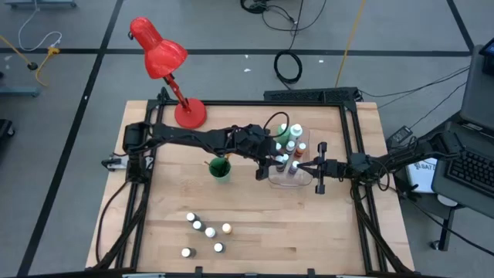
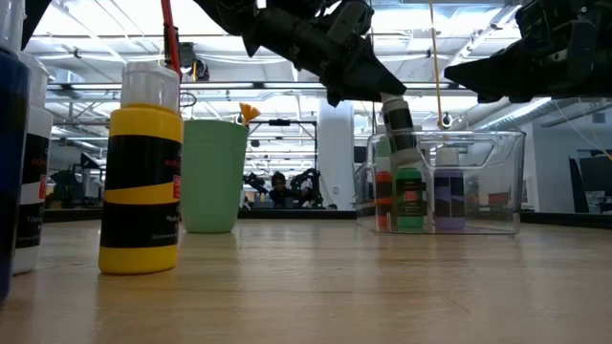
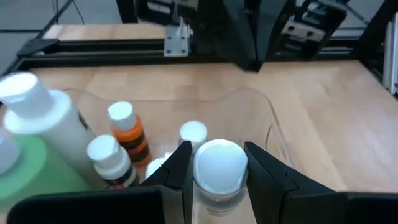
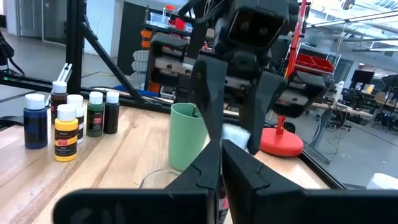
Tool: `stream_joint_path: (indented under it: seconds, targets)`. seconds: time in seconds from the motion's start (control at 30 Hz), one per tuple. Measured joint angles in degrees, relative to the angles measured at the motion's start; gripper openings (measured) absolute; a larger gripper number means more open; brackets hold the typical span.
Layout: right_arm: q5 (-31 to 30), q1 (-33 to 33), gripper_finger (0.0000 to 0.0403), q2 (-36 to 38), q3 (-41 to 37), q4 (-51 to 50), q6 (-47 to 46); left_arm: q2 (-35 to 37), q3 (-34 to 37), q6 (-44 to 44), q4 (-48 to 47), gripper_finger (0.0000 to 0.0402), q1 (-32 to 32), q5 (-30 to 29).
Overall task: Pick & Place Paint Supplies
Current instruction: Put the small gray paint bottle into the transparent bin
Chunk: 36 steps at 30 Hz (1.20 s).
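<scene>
My left gripper (image 3: 217, 152) hangs over the clear tray (image 1: 289, 184), shut on a white-capped bottle (image 3: 217, 168). In the low view that bottle (image 2: 397, 122) is tilted above a green-labelled bottle (image 2: 409, 196) and a purple one (image 2: 449, 196), both standing in the tray. More bottles, orange-banded (image 3: 127, 134) and green-and-white (image 3: 37, 149), stand on the tray floor. My right gripper (image 4: 221, 149) is shut at the tray's right wall (image 1: 310, 166). Several tiny capped bottles (image 1: 204, 232) stand on the table's near part. My left gripper holds the bottle just under its white cap (image 3: 217, 163), pinched between the two fingers (image 3: 180, 168), which come in from above at a steep slant. The bottle hangs tilted below them, lifted over the bottles in the tray. My right gripper: whether it touches the tray wall, I cannot tell.
A green round cup (image 1: 220, 168) stands left of the tray, with a yellow tip (image 2: 249, 113) sticking out of it. A red desk lamp (image 1: 166, 66) stands at the far left. A dark frame (image 1: 351, 147) rims the table. Bare wood lies between the tray and the near bottles.
</scene>
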<state>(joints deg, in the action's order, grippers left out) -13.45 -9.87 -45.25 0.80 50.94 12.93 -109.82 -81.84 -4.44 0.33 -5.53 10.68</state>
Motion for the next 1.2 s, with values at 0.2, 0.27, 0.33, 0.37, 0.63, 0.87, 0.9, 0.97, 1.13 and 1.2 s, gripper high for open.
stream_joint_path:
  seconds: [0.2, 0.27, 0.33, 0.37, 0.63, 0.87, 0.9, 0.97, 1.13, 1.2]
  targets:
    - [0.02, 0.00, 0.0009, 0.00, 0.00, 0.04, 0.27, -0.66, 0.02, -0.13, -0.36, 0.0097, -0.06, -0.03]
    - [0.02, 0.00, 0.0009, 0.00, 0.00, 0.02, 0.44, -0.78, 0.02, -0.14, -0.66, 0.0097, -0.30, -0.02]
    - [0.02, 0.00, 0.0009, 0.00, 0.00, 0.04, 0.44, -1.32, 0.02, -0.16, -0.18, 0.0097, -0.52, 0.00]
    - [0.03, 0.00, 0.0009, 0.00, 0.00, 0.03, 0.45, -1.51, 0.02, -0.11, -0.17, 0.0097, -0.69, -0.02]
    - [0.06, 0.00, 0.0009, 0.00, 0.00, -0.42, 0.39, -5.42, 0.04, 1.61, 0.48, 0.0097, -1.58, -1.42]
    - [0.04, 0.00, 0.0009, 0.00, 0.00, -0.18, 0.39, -8.35, 0.04, 0.63, 0.68, 0.0097, -1.92, -1.55]
    - [0.06, 0.00, 0.0009, 0.00, 0.00, -0.19, 0.39, -8.51, 0.02, 0.58, 1.13, 0.0097, -2.02, -1.55]
    - [0.06, 0.00, 0.0009, 0.00, 0.00, -0.18, 0.39, -8.44, 0.02, 0.57, 0.81, 0.0097, -2.23, -1.46]
    - [0.06, 0.00, 0.0009, 0.02, 0.00, -0.43, 0.32, -8.27, 0.02, 1.42, 0.51, 0.0125, -2.39, -0.64]
    - [0.06, 0.00, 0.0009, 0.00, 0.00, -0.52, 0.26, -8.22, -0.01, 2.05, 0.21, 0.0169, -2.39, -0.57]
